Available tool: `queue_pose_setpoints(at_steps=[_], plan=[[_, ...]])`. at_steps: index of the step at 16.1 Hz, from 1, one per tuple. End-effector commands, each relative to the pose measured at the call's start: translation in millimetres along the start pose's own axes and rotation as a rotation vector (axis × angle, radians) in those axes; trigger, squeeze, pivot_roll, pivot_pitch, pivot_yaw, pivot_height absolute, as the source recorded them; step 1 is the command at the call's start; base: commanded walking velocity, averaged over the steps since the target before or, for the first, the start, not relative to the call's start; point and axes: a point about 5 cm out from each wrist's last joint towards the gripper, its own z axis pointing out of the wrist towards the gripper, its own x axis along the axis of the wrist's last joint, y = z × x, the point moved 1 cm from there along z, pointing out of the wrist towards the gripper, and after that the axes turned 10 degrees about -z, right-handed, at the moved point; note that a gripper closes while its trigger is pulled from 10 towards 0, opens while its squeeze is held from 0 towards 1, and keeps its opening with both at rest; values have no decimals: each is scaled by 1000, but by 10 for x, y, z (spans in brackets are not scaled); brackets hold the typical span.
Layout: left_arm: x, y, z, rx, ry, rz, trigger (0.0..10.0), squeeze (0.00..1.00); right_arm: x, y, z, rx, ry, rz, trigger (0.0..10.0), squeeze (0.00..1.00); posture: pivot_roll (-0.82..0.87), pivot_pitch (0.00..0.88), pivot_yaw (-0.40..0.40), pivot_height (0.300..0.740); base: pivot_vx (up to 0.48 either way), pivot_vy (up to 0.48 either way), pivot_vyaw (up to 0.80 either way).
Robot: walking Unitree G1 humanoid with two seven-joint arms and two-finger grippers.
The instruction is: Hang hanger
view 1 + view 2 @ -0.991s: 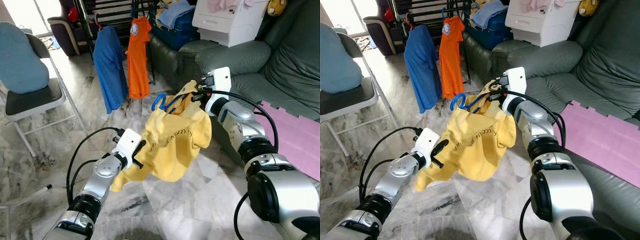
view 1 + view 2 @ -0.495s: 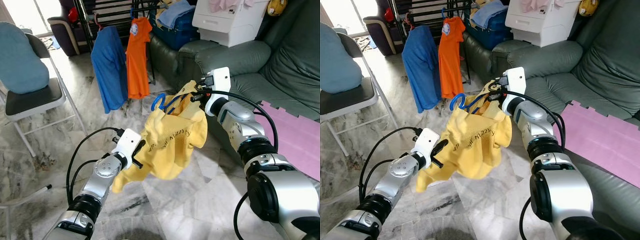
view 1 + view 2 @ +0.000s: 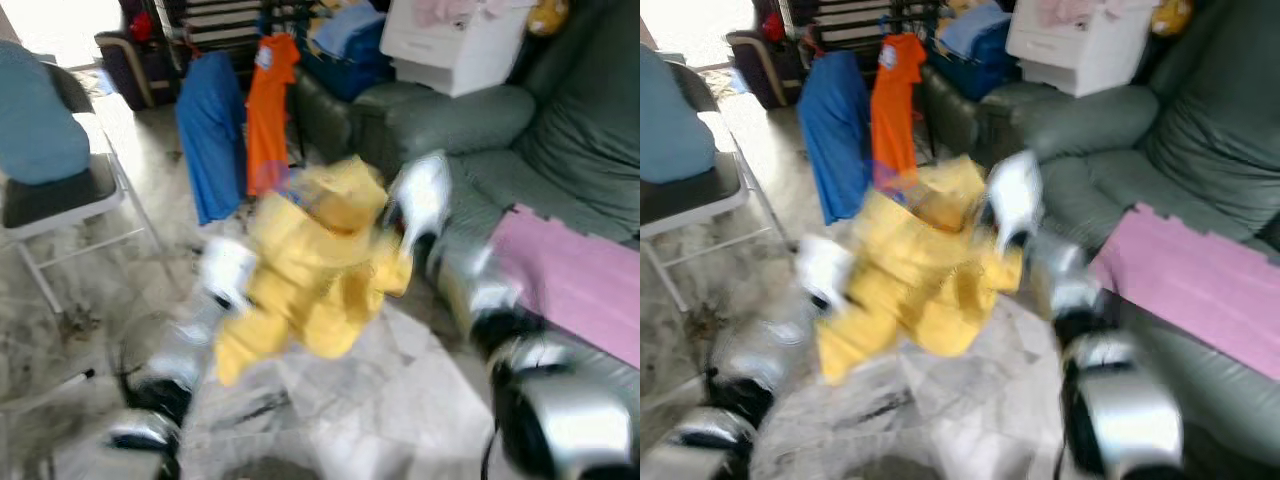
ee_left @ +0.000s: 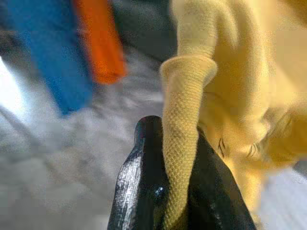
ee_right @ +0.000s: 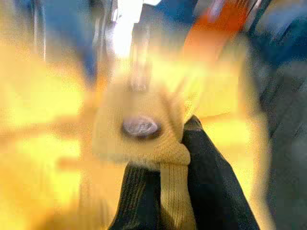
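overhead, both grippers, left gripper [image 4: 175,191] and right gripper [image 5: 175,201], clamp yellow shirt [image 3: 320,255], marble floor [image 3: 400,400], green sofa [image 3: 560,130]

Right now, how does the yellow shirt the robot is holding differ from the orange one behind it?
The yellow shirt is bunched up and held between both arms, pinched by the left gripper and the right gripper; the orange shirt hangs straight on the rack, untouched. The yellow shirt is nearer the camera and blurred; the orange one is further back. Both are short-sleeved tops.
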Motion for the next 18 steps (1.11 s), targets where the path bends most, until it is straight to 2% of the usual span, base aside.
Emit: queue_pose_setpoints(at_steps=[1,2,3,6,7,8,9,12,13,14,15,16,17,18], plan=[[201,-232,-30,121,94,-73,0,0,234,91,51,-44,73,-42,0,0,-62,0,0,740,0,0,0],[210,-354,-78,175,112,-97,0,0,255,29,80,-28,89,-24,0,0,-57,0,-1,740,0,0,0],[206,-413,-108,202,115,-110,0,0,255,-27,92,-11,94,-28,0,0,-52,0,-3,740,0,0,0],[66,-487,-233,225,72,-82,0,0,239,-173,116,15,118,-34,0,0,-35,0,-10,740,0,0,0],[-66,-517,-302,251,30,-87,0,0,246,-248,124,58,133,-26,0,0,-33,0,-13,740,0,0,0],[-139,-519,-340,266,15,-98,0,0,220,-352,118,134,135,-21,0,0,-33,0,-18,740,0,0,0],[-207,-500,-358,290,-14,-97,0,0,131,-554,62,294,121,-42,0,0,-33,0,-22,740,0,0,0],[-163,-342,-294,247,-8,-137,549,0,-114,-841,-118,553,46,-92,0,0,-40,0,-24,740,0,0,0],[-117,-258,-261,209,5,-149,902,0,-209,-907,-221,637,14,-194,10000,0,-41,0,-18,740,0,0,0],[-98,-228,-246,185,8,-139,392,0,-219,-875,-251,641,9,-272,10000,0,-42,0,-16,740,0,0,0],[-85,-215,-242,163,13,-115,0,0,-183,-752,-256,595,12,-347,10000,239,-46,0,-11,740,0,0,0],[-106,-223,-245,165,2,-109,0,0,-175,-691,-256,574,7,-355,10000,1000,-51,0,-8,740,0,0,0],[-163,-245,-264,171,-17,-126,0,0,-139,-576,-280,528,10,-403,10000,1000,-58,0,-1,740,0,0,0],[-185,-251,-277,173,-17,-126,0,0,-122,-561,-284,514,26,-382,10000,1000,-57,0,1,740,0,0,0]])
